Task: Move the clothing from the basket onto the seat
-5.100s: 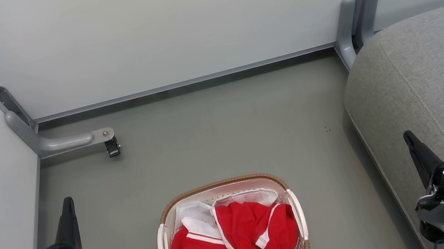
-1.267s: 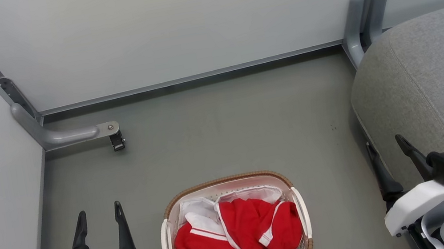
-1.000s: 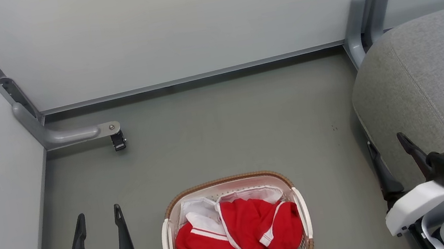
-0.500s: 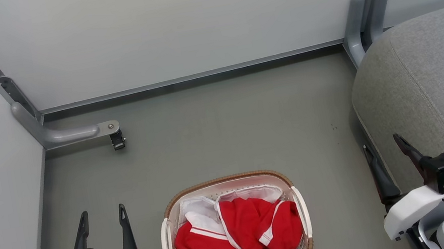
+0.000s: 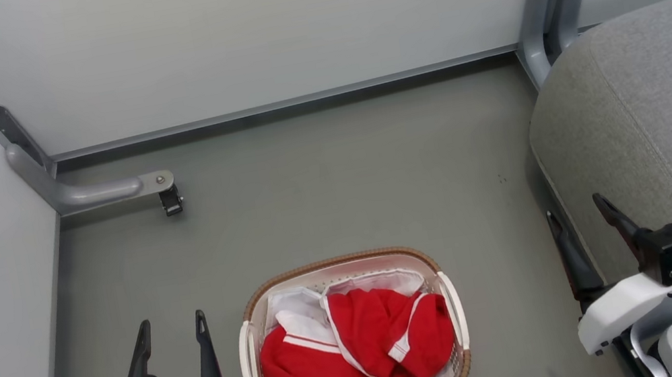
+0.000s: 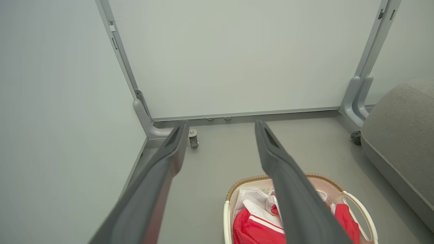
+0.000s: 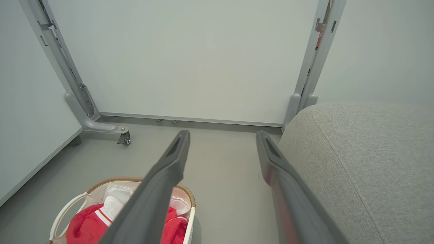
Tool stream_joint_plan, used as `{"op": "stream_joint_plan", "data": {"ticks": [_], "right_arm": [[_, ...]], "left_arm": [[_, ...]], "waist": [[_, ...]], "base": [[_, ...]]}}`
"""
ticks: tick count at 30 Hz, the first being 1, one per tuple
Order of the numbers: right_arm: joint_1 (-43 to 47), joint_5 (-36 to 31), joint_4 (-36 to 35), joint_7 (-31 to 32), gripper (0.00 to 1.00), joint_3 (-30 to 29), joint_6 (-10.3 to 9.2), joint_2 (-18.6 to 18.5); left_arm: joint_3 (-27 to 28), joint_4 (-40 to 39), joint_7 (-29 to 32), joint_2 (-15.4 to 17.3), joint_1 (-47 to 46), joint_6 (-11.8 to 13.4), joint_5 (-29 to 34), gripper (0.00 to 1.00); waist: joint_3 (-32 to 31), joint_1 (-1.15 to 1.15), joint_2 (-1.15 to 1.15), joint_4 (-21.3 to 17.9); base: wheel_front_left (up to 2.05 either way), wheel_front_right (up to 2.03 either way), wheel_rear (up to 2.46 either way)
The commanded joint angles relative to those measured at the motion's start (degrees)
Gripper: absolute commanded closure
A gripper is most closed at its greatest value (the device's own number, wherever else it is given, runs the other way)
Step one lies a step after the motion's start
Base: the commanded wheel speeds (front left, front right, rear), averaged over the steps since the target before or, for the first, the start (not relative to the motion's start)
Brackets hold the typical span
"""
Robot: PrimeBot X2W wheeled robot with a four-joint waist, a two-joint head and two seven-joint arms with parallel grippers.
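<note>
2 arms low, left fingers (image 5: 206,360) and right fingers (image 5: 572,261) spread wide, empty, flanking basket (image 5: 338,260)

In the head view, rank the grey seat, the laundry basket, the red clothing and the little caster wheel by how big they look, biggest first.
1. seat, cut off by the frame edge yet largest.
2. basket.
3. clothing, fitting inside the basket.
4. caster wheel, smallest, though also farthest from the camera.
</note>
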Motion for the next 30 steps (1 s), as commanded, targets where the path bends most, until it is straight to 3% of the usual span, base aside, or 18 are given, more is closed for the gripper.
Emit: {"op": "stream_joint_plan", "data": {"ticks": [1,14,30], "right_arm": [[-1.0,-0.2,-0.6,-0.3,0.0,0.0,0.0,-0.1],[-9.4,1.5,-3.8,-0.3,0.0,1.7,-0.01,0.1],[-19.7,8.3,-8.7,-0.3,0.0,4.8,-0.02,1.1]], "left_arm": [[-0.3,0.4,0.0,0.1,-1.2,-0.1,-0.7,0.0],[-3.5,5.5,0.0,0.1,-11.3,-1.2,-2.2,0.0],[-6.5,24.3,0.0,0.3,-31.1,-5.6,-4.1,0.0]], "waist": [[2.1,0.0,0.0,-0.5],[17.7,0.0,0.0,-5.6],[37.5,0.0,0.0,-13.9]], "base": [[0.0,0.0,0.0],[0.0,0.0,0.0],[0.0,0.0,0.0]]}}
